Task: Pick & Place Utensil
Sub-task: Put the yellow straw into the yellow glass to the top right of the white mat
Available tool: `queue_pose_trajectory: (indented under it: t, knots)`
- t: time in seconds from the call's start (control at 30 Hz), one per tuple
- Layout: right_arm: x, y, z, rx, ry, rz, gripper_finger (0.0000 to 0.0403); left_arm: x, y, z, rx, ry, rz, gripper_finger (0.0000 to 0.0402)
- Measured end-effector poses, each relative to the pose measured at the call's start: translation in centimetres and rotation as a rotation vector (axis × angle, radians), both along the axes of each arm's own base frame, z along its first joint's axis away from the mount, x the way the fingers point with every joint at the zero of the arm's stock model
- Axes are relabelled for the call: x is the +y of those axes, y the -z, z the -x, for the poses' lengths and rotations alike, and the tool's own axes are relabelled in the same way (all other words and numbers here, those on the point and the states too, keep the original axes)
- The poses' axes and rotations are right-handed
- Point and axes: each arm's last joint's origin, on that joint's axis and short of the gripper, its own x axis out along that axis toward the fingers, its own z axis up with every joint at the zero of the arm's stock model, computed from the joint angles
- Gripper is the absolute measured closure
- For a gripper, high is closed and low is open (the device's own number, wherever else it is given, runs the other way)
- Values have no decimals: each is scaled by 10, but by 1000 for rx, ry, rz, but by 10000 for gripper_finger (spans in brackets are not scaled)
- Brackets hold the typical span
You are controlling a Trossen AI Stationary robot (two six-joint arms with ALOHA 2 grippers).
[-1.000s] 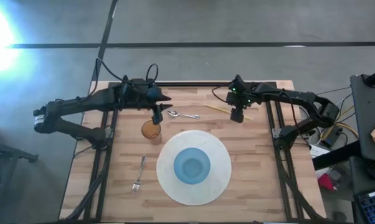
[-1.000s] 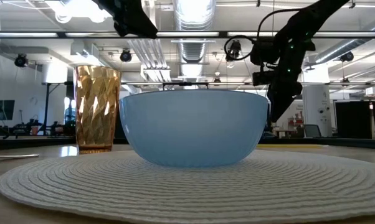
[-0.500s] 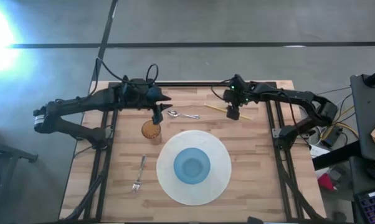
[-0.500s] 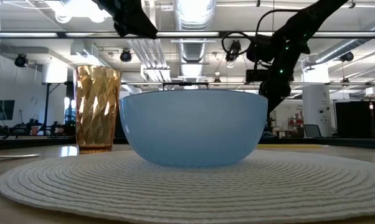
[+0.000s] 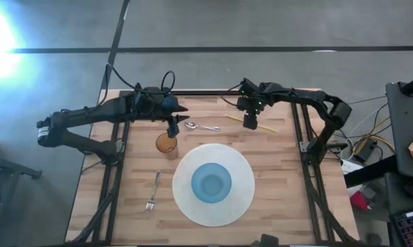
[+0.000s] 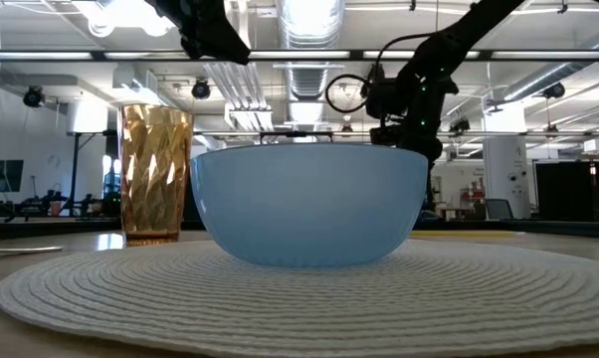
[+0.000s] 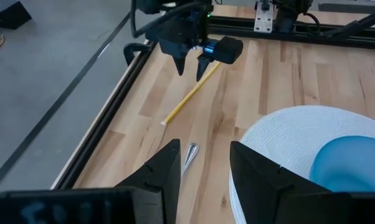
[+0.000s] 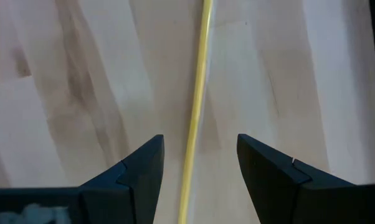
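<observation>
A: Where is the utensil the robot is after?

B: It looks to be the yellow stick (image 5: 251,123), lying flat on the table (image 5: 296,178) near the far edge, well apart from the white mat (image 5: 242,199) and the blue bowl (image 5: 211,183). In the right wrist view the stick (image 8: 197,99) runs straight down the gap between the two dark fingers (image 8: 141,165).

A: So the right gripper has it?

B: No. The right gripper (image 5: 249,121) hovers directly over the stick with its jaws about half open and nothing between them. The left wrist view shows it (image 7: 190,63) poised above the stick's far end, fingertips pointing down, the stick (image 7: 187,99) bare on the wood.

A: Which step is that, then?

B: Lining up for the grasp, by the look of it; the pick has not been made.

A: And next?

B: Probably a straight descent until the fingers straddle the stick, then closing on it. The stick is thin and lies flat, so the fingertips would need to reach almost to the wood.

A: The other arm?

B: The left gripper (image 5: 173,127) waits above the spoon (image 5: 201,127), beside the amber glass (image 5: 167,144), jaws apart and empty. A fork (image 5: 152,192) lies left of the mat.
</observation>
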Motion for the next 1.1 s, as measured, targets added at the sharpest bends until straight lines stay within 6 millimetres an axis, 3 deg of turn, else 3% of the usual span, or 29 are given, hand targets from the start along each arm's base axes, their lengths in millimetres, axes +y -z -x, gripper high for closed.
queue_pose_trajectory:
  t: [0.37, 1.1]
  knots:
    - [-1, 33, -5, 100, -9, -64, 204, -1, 4, 2, 43, -1, 13, 271]
    - [2, 55, 3, 146, 35, -20, 204, -1, 4, 2, 42, -3, 17, 271]
